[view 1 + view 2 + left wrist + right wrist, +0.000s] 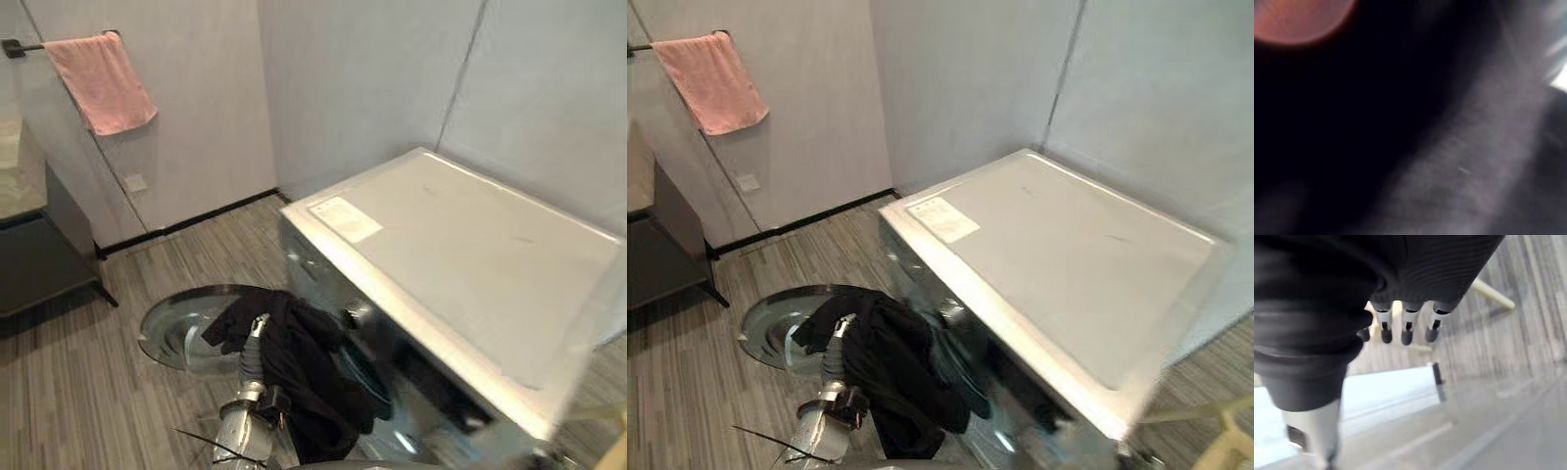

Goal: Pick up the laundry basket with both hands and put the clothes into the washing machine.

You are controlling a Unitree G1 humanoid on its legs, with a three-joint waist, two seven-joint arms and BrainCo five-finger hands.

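Since the left hand's hold under the black garment (304,382) cannot be told, cloth should be fed deep into the drum (368,376); right hand (1407,326) slack, empty.

The two eye views are looking steeply down from the head, in front of the washing machine (460,255). Both are taking in its flat top, its open round door (181,328), the black clothes (304,377) at the drum mouth, the striped floor (59,392) and the pink towel (101,80) on the wall. The right eye view is sitting slightly rightward, so everything is falling further left in it. The left wrist view is facing a dark surface too closely to tell what it is. The right wrist view is looking past the right hand (1415,279) and its loosely hanging fingers (1407,333) at the same striped floor, from nearby.
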